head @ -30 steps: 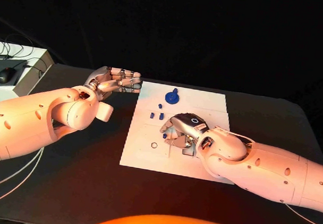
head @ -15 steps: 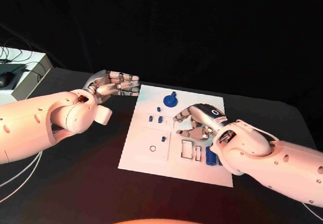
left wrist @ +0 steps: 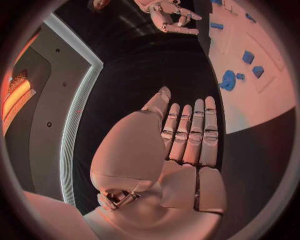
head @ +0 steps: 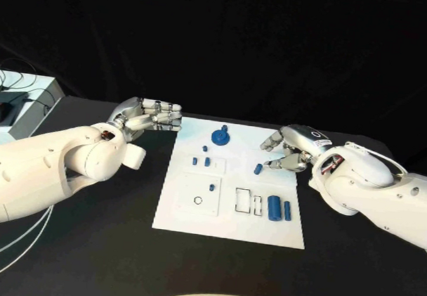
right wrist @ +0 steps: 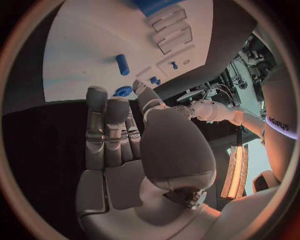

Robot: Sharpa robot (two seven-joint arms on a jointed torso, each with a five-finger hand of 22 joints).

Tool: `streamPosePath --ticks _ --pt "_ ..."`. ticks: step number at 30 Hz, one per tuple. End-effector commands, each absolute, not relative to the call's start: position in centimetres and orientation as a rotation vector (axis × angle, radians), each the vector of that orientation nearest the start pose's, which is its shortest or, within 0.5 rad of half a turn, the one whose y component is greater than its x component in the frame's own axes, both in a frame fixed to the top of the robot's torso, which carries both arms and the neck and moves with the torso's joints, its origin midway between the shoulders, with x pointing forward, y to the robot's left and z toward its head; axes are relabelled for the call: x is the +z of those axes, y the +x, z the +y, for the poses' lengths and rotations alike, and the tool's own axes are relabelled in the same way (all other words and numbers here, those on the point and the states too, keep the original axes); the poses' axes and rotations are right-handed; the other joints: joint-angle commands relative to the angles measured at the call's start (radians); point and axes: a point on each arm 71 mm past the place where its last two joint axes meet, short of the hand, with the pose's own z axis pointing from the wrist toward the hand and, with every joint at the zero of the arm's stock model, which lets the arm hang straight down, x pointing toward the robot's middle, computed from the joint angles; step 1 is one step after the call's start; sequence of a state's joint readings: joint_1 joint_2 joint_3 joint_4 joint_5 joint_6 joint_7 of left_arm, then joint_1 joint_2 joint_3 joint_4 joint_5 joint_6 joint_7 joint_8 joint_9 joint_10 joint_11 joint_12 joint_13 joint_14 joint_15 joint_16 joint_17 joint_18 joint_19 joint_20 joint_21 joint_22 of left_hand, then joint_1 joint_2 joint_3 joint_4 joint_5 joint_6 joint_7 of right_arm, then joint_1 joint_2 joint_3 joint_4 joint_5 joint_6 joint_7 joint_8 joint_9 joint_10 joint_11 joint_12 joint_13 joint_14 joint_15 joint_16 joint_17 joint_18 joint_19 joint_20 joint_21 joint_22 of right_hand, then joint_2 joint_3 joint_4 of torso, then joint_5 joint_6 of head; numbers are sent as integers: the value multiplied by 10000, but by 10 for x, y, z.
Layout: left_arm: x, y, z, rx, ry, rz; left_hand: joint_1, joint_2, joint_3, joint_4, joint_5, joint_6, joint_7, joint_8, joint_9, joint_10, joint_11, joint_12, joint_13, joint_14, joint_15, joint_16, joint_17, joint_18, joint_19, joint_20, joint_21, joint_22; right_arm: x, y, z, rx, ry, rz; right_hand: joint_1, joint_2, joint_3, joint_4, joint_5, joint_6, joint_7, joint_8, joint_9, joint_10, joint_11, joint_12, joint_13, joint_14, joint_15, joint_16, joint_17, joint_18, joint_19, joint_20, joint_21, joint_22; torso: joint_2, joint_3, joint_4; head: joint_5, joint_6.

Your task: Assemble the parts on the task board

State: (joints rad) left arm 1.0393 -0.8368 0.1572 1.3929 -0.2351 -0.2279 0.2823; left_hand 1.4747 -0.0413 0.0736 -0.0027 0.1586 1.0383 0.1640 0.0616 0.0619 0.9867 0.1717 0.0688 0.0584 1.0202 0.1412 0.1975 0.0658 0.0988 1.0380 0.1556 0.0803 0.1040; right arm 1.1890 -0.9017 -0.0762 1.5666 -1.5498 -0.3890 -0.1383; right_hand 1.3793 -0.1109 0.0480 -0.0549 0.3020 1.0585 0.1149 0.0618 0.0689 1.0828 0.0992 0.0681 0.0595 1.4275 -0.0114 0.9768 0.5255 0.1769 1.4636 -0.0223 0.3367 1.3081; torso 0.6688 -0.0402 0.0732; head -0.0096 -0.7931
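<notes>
White rectangular task board [head: 192, 216], centre frame on black bench [head: 82, 248]: small blue cylindrical peg [head: 257, 169] lying loose, long axis near-vertical, just left of nearer right hand [head: 286, 157], fingers apart, empty; left hand [head: 151, 116] likewise.

1. The head view is dim; the black table [head: 113, 237] and backdrop swallow light.
2. The white task board [head: 192, 220] stands brightest.
3. Both wrist views bend straight edges strongly toward their rims.
</notes>
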Motion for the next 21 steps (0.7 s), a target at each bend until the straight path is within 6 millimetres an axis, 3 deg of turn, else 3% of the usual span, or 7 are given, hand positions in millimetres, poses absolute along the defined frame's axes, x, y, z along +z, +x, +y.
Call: streamPosePath --ticks 1,8,15,17,21 --pt "-201 504 243 -14682 -10349 14694 -3 -103 39 22 24 -58 -16 14 1 -10 -13 4 5 -45 -5 48 11 -113 -62 12 47 3 -200 472 -218 5204 -2513 16936 90 -122 -48 163 -46 -75 -99 7 -6 -119 9 -14 9 -14 12 20 16 -2 433 -8 -50 357 -5 4 3 -26 -1" --pt "-203 503 244 -14651 -10383 14705 -3 -103 39 22 24 -58 -16 14 1 -10 -13 4 5 -45 -5 48 11 -113 -62 12 47 3 -210 472 -216 4972 -2787 17415 249 -303 -207 639 -87 -128 -144 2 -1 -238 36 6 11 -12 28 11 34 19 450 10 -115 360 3 -14 4 -14 -7" --pt "-203 503 245 -14621 -10401 14709 -4 -91 44 28 22 -38 -15 16 2 1 -16 2 5 -48 -8 50 11 -113 -62 12 48 4 -217 474 -212 4809 -2871 17381 326 -160 -85 578 -112 -138 -155 6 -3 -156 17 -2 6 -7 17 22 37 13 458 4 -40 382 -2 -22 13 -25 5" --pt "-203 503 245 -14603 -10415 14724 -4 -91 44 28 22 -38 -15 16 2 1 -16 2 5 -48 -8 50 11 -113 -62 12 48 4 -218 475 -209 4728 -2897 17270 376 60 146 503 -226 -132 -110 3 -8 -114 11 -10 4 -10 8 22 31 18 456 -6 -63 377 -4 -26 17 -25 3" --pt "-203 503 246 -14553 -10439 14744 4 -68 60 28 19 8 -17 23 4 6 -18 0 5 -47 -8 55 10 -115 -64 9 49 5 -220 476 -205 4677 -2978 17152 115 14 579 342 -236 -115 -124 -3 -11 -60 -12 -20 0 -11 -6 22 12 14 458 -25 -53 373 6 -23 17 -26 20"
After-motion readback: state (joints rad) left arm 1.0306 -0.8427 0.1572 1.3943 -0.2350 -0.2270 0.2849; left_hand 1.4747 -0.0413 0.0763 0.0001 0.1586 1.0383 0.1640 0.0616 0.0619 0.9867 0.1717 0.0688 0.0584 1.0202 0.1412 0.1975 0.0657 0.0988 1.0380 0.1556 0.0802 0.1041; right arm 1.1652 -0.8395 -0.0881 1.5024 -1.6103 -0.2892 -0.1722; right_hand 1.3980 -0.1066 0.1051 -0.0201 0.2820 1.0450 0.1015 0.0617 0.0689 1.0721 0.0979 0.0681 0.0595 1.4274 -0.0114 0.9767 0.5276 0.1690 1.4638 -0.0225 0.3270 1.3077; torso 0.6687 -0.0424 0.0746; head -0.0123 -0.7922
